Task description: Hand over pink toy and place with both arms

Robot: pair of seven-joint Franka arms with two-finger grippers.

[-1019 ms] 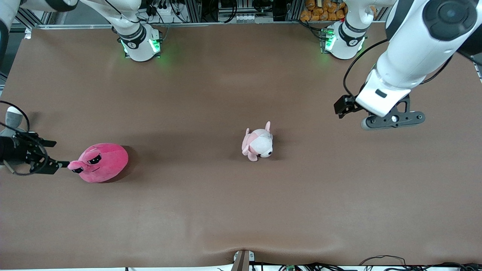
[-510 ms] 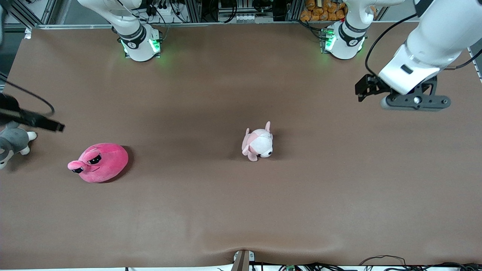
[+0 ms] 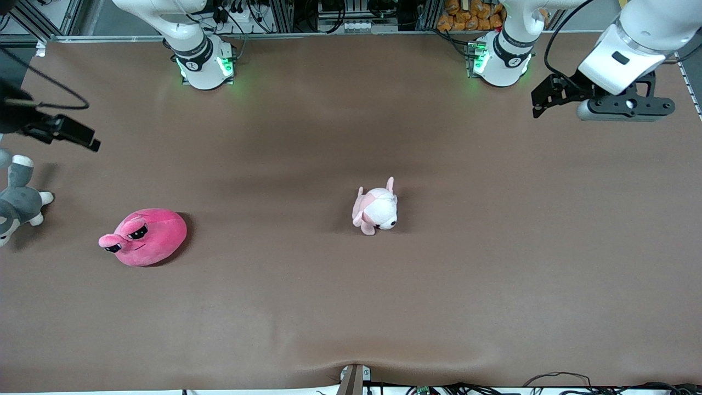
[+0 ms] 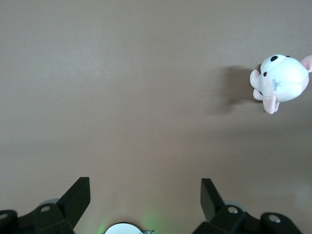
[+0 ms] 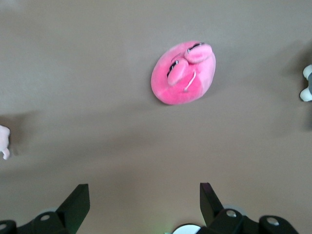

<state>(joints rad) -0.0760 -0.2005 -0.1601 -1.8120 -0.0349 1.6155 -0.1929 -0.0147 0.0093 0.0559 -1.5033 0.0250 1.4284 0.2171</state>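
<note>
At the front view's left edge lies a grey-and-white plush (image 3: 16,200), with the right gripper (image 3: 55,129) above it at upper left, fingers (image 5: 78,202) spread and holding nothing. The pink toy (image 3: 145,237) rests on the brown table (image 3: 351,307) at lower left, and a small pink-and-white puppy (image 3: 376,207) sits near centre. At upper right the left gripper (image 3: 598,101) hangs over bare table, fingers (image 4: 78,197) spread, empty.
</note>
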